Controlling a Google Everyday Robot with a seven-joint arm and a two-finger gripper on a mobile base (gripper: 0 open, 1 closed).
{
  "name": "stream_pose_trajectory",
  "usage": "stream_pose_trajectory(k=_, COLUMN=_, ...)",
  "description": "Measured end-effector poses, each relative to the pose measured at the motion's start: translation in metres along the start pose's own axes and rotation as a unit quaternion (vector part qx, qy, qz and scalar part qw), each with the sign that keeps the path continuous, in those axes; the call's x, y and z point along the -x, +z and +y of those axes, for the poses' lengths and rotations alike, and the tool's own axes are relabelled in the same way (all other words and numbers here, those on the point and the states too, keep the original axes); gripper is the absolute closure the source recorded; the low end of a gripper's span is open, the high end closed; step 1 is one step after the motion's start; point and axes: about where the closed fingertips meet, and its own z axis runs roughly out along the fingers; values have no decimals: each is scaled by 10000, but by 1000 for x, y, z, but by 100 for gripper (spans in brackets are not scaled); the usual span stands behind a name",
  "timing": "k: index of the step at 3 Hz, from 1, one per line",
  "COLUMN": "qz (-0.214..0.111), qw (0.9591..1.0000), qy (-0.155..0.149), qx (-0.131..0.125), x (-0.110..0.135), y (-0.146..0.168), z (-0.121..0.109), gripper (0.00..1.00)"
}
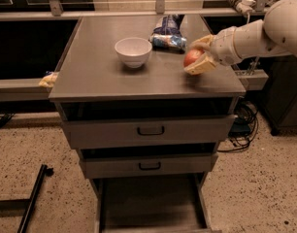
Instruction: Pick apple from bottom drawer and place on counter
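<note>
The apple (190, 58), red-orange, sits between the tan fingers of my gripper (196, 55) at the right side of the counter (100, 72), just above or on its grey top. The gripper is opening around the apple, one finger (202, 42) behind it and one finger (201, 66) in front. My white arm (265, 30) reaches in from the right. The bottom drawer (148, 203) is pulled open at the foot of the cabinet, and its grey floor shows nothing in it.
A white bowl (133, 51) stands mid-counter. A blue snack bag (167, 33) lies behind the apple. Two upper drawers with black handles (150, 130) are shut. A rail (139, 14) runs behind the counter. Cables (243, 125) lie on the floor at right.
</note>
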Motion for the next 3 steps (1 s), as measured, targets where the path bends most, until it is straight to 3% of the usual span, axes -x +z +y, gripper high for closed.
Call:
stream_pose_trajectory(k=1, qz=0, qw=10000, qy=0, qx=0, x=0, y=0, z=0, gripper=11)
stream_pose_trajectory(k=2, qz=-1, qw=10000, qy=0, qx=1, x=0, y=0, z=0, gripper=0)
stream_pose_trajectory(k=3, qz=-1, qw=10000, qy=0, qx=1, x=0, y=0, z=0, gripper=0)
